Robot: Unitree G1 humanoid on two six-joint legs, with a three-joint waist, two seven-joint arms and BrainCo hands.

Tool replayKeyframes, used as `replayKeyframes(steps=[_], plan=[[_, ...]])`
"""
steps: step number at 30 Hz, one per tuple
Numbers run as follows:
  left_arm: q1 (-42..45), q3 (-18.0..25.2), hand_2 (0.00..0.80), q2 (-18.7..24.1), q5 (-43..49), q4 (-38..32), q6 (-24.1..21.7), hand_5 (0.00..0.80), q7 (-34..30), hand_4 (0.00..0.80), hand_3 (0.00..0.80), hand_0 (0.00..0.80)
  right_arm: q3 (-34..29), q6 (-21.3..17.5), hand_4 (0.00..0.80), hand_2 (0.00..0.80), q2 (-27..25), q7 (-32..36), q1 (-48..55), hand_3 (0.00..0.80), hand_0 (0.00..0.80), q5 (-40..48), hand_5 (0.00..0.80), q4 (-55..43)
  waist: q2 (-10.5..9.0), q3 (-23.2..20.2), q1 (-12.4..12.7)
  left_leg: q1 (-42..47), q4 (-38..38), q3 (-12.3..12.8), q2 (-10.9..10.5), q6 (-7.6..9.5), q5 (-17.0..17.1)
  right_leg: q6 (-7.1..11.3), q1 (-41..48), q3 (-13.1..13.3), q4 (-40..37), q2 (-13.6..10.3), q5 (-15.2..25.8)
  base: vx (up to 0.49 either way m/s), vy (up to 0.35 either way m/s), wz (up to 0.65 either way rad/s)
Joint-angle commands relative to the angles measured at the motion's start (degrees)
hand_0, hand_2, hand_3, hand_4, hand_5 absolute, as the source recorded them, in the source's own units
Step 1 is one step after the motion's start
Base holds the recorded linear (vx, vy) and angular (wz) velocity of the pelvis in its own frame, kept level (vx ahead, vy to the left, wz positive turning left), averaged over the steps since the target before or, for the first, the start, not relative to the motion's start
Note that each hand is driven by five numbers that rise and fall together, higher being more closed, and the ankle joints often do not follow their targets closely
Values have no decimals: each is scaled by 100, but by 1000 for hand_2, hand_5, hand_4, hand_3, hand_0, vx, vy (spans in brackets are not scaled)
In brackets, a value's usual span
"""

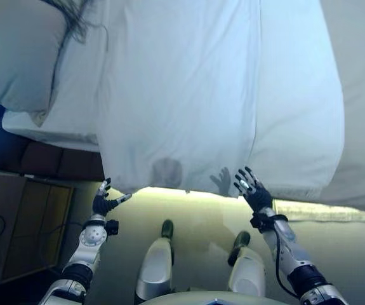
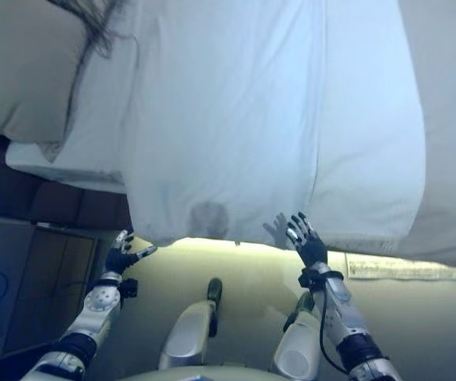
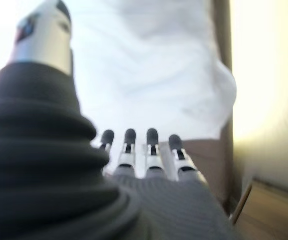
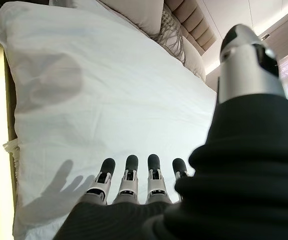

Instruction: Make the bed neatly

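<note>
A white duvet lies spread over the bed, its near edge hanging down the bed's side in front of me; it also shows in the right wrist view. A white pillow lies at the bed's left end. My left hand is open, fingers straight, just below the duvet's near left corner and apart from it. My right hand is open, fingers spread, at the duvet's near edge, holding nothing. The left wrist view shows my left hand's straight fingers before the white cloth.
A brown padded headboard runs below the pillow at left. A wooden bedside unit stands at lower left. A second white cover lies at right. Pale floor stretches between me and the bed.
</note>
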Motion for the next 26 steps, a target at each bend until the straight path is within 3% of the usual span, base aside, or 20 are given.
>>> replayKeyframes(steps=[1,6,12,18,26], plan=[[84,419,0,54,-687,-380,70,0,-574,0,0,0,-278,31,0,0,503,181,203,0,0,-183,0,-125,-303,-253,252,103,-213,67,-87,253,417,390,879,-118,-698,-291,953,95,-113,25],[420,626,0,-275,-943,-638,394,0,-1146,0,0,0,-404,-22,0,0,794,-344,165,0,0,-270,0,263,-382,-513,442,455,-488,1,-156,353,459,402,1177,-195,-690,-289,1128,58,-81,15],[404,434,0,-258,-999,-1084,598,0,-1405,0,0,0,-494,-104,0,0,886,-620,-35,0,0,-176,0,628,-397,-678,540,748,-774,-11,-133,379,489,432,1490,-195,-811,-187,1083,-6,-50,5],[372,339,0,-241,-1259,-1506,736,0,-1268,0,0,0,-416,-148,0,0,1004,-590,-87,0,0,-154,0,571,-429,-754,579,864,-813,-9,-109,389,477,404,1646,-193,-969,-109,989,0,0,0],[310,351,0,-283,-1209,-1528,973,0,-1141,0,0,0,-336,-102,0,0,1065,-609,-141,0,0,-82,0,623,-507,-884,581,970,-902,82,-22,338,499,372,1812,-166,-1209,-15,869,0,0,0]])
